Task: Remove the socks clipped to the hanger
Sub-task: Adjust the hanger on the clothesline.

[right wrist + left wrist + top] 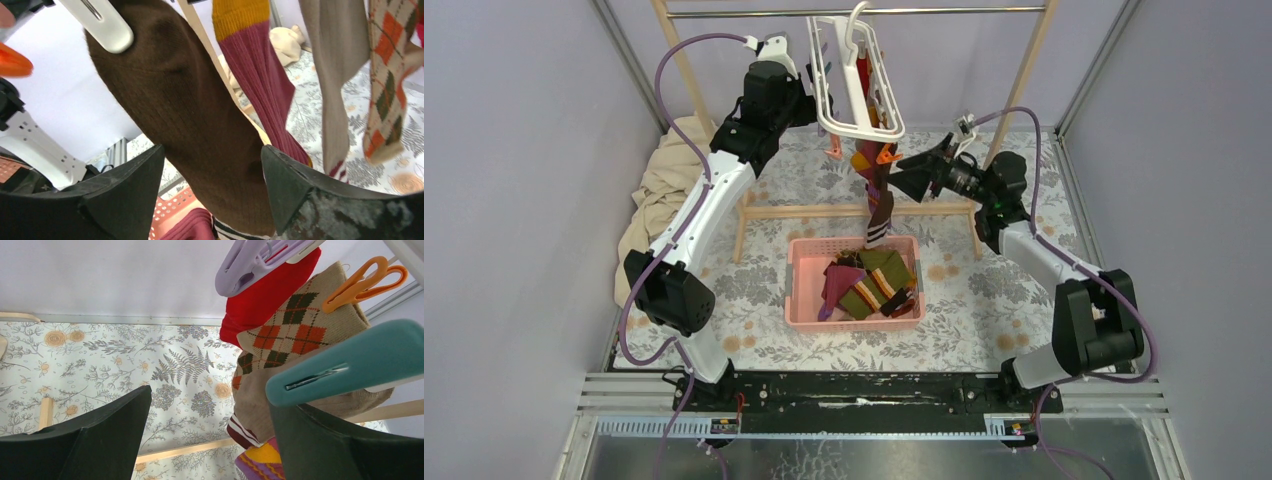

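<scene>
left gripper (207, 405): jaws wide, empty, teal clip (350, 365) just beside, right of frame | right gripper (212, 150): jaws wide, astride brown sock (190, 100) hanging from hanger (856, 120), top centre

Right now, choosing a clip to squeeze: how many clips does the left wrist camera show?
3: lilac plastic clip topmost, orange clip on the argyle sock, teal clip lowest; others may be hidden.

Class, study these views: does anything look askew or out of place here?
Yes. The hanger hangs tipped steeply instead of level, its socks spread along its right side. A crumpled beige cloth also lies heaped at the table's left edge.
</scene>
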`<state>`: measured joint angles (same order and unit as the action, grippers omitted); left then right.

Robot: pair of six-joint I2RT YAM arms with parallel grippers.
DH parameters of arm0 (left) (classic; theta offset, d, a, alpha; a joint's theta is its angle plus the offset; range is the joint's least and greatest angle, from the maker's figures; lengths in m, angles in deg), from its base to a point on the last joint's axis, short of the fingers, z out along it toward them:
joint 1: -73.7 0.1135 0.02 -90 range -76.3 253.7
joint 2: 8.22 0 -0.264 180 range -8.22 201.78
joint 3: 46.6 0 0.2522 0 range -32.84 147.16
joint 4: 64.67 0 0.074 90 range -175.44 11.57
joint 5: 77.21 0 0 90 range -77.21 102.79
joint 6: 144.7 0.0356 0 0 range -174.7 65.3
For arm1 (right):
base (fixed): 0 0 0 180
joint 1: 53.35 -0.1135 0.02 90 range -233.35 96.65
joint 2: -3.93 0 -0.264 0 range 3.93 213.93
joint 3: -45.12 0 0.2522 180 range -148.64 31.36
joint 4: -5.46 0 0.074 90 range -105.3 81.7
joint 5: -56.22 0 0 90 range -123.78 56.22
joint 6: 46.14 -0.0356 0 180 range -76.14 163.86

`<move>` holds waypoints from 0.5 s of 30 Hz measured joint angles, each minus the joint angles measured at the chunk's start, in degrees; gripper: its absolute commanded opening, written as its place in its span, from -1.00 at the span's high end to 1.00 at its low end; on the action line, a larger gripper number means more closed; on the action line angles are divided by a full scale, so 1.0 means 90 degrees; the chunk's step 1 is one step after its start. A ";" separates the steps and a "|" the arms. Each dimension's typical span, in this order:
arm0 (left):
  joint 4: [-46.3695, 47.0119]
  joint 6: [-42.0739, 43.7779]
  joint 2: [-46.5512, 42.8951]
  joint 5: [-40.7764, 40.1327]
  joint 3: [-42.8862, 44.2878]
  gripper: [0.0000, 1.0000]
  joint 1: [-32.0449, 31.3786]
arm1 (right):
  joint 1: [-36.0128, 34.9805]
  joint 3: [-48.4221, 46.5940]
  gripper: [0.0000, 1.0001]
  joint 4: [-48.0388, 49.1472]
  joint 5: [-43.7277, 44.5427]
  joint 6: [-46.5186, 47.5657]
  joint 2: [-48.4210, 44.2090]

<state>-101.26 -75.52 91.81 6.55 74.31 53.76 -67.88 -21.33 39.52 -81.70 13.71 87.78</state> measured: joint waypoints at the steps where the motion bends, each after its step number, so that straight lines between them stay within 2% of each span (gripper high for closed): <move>1: 0.0000 0.0000 0.0000 0.0007 0.0000 -0.88 0.0000 | 0.0000 -0.0058 -0.62 0.0134 -0.0121 -0.0092 0.0083; 4: 0.0000 0.0000 0.0002 0.0024 0.0000 -0.88 0.0000 | -0.0034 -0.0250 -0.62 0.0323 -0.0321 -0.0199 0.0260; 8: 0.0000 0.0000 0.0015 0.0044 0.0000 -0.88 0.0000 | -0.0272 -0.0534 -0.40 0.0007 -0.0338 0.0112 0.0311; 9: 0.0000 0.0000 0.0019 0.0051 0.0000 -0.88 0.0000 | -0.0357 -0.0597 -0.30 -0.0107 -0.0296 0.0233 0.0311; 14: 0.0000 0.0002 0.0041 0.0080 0.0000 -0.88 0.0000 | -0.0920 -0.0804 0.57 -0.0726 0.0095 0.0840 0.0308; 15: 0.0000 0.0005 0.0044 0.0080 0.0000 -0.88 0.0000 | -0.0967 -0.0792 0.66 -0.0804 0.0216 0.0906 0.0306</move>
<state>-101.26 -75.48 92.20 7.28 74.31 53.76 -76.57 -28.45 32.28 -79.76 21.86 90.53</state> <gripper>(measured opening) 0.940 0.341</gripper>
